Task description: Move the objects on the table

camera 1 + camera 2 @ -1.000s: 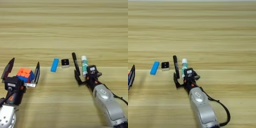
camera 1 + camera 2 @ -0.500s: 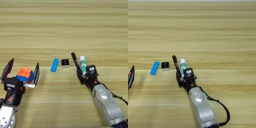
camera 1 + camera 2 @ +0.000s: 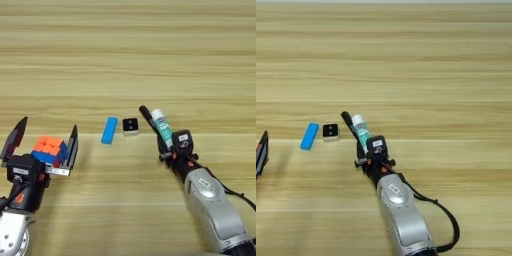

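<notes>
Objects on the wooden counter (image 3: 128, 60), listed from each end effector outward.

Right end effector (image 3: 161, 131) — lower centre-right, at the tip of a grey forearm that enters from the bottom right corner. Fingers closed up against a white-and-green glue stick (image 3: 162, 127) and a black marker pen (image 3: 148, 118), the two lying side by side and slanting up and to the left. Whether the fingers actually clamp either one cannot be told, as the wrist covers the contact. Pen on the left, glue stick touching or just beside it on the right; the white cap of the stick and the tip of the pen point away from the robot.

Small black-and-white cube (image 3: 130, 126) — just left of the pen tip, apart from it, resting flat on the counter.

Blue rectangular block (image 3: 109, 130) — just left of the small cube, lying flat, long axis slightly tilted.

Left end effector (image 3: 44, 145) — lower left corner. Two black fingers spread wide, one on each side of a multicoloured puzzle cube (image 3: 50, 150), which shows orange squares on top and blue on its side. The right-hand finger stands close against the cube; the left-hand finger stands clear of it.
</notes>
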{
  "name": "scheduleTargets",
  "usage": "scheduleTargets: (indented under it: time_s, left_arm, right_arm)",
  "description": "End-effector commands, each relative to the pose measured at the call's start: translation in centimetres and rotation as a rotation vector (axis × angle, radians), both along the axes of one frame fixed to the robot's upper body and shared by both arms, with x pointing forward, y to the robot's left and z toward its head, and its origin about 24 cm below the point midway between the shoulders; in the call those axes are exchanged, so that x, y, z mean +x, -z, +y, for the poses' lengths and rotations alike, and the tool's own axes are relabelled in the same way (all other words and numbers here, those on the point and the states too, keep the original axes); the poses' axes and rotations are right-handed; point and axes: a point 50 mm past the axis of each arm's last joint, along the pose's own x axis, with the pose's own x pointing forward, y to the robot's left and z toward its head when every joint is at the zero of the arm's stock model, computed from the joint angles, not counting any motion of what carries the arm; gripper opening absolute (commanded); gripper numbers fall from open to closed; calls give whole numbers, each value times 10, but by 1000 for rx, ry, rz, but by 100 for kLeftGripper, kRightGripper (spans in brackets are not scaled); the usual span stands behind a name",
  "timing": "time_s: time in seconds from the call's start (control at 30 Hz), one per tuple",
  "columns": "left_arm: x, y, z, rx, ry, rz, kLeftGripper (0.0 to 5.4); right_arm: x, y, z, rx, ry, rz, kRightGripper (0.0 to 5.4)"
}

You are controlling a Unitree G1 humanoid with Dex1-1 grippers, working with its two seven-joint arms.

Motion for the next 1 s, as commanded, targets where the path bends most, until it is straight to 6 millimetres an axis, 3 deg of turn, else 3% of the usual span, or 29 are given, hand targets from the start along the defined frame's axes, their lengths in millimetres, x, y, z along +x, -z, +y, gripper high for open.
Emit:
scheduleTargets:
  time_s: [0.03, 0.53, 1.0]
  left_arm:
    - [0, -3, -1, 11, 11, -13, 540]
    - [0, -2, -1, 9, 11, -13, 540]
    - [0, -1, -2, 8, 13, -9, 540]
  right_arm:
    - [-6, 11, -2, -8, 9, 65, 164]
    - [-6, 12, -2, -6, 1, 62, 164]
    - [-7, -8, -1, 16, -24, -54, 164]
